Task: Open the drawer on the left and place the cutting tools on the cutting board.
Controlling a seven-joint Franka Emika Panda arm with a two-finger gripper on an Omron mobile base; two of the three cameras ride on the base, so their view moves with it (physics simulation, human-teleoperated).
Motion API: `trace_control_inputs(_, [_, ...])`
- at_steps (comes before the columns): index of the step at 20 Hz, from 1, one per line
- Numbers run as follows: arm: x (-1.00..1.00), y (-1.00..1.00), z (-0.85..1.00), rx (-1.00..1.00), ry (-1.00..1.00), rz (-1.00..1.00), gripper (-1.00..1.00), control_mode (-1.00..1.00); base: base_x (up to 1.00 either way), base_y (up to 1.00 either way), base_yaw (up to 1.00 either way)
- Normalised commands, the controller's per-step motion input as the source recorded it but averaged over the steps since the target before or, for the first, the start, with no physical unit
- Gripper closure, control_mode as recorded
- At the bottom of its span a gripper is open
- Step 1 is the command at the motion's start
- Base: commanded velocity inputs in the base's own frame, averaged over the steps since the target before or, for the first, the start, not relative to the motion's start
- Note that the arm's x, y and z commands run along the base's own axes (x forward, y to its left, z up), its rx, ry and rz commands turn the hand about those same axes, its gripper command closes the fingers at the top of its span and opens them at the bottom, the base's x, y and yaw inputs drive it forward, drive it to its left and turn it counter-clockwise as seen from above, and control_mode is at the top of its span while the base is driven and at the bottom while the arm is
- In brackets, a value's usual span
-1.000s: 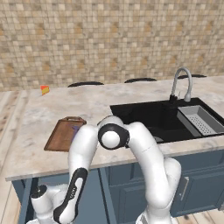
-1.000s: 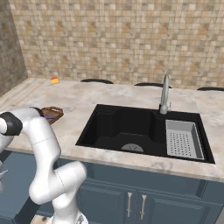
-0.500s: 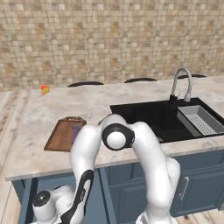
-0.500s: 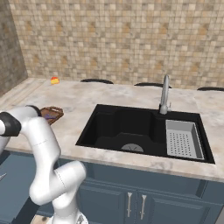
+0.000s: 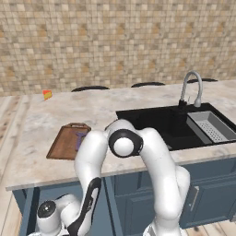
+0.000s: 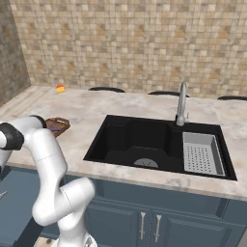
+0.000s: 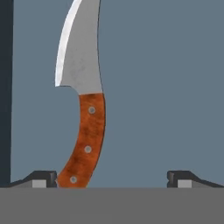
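Claw [image 7: 111, 179] is hanging wide over the knife [image 7: 83, 105], which is lying on the grey drawer floor [image 7: 162, 87], handle end just beside one fingertip. Purple tool [image 5: 81, 138] is already resting on the cutting board [image 5: 62, 144] on the counter [image 5: 92, 110]; knife transfer is left

From behind the arm, we get 2 base views looking forward and down — both share the sink [image 5: 184, 124] and cutting board [image 6: 57, 125]. Our hand view sits close over the knife [image 7: 83, 109].
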Motion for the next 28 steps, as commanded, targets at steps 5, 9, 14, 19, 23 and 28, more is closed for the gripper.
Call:
trace_control_inputs(5, [0.24,0.13,-0.07,0.00,-0.02,0.00,-1.00,-1.00,0.00,0.00,0.00])
trace_control_inputs(9, [0.16,0.15,-0.11,0.00,0.00,0.00,-1.00,-1.00,0.00,0.00,0.00])
trace_control_inputs(14, [0.01,0.15,-0.43,0.00,0.00,0.00,-1.00,-1.00,0.00,0.00,0.00])
trace_control_inputs(19, [0.00,0.15,-0.68,-0.05,0.00,0.00,-1.00,-1.00,0.00,0.00,0.00])
trace_control_inputs(23, [0.00,0.30,-0.32,-0.05,0.00,0.00,1.00,-1.00,0.00,0.00,0.00])
trace_control_inputs(28, [0.00,0.07,0.00,-0.07,0.00,0.00,1.00,-1.00,0.00,0.00,0.00])
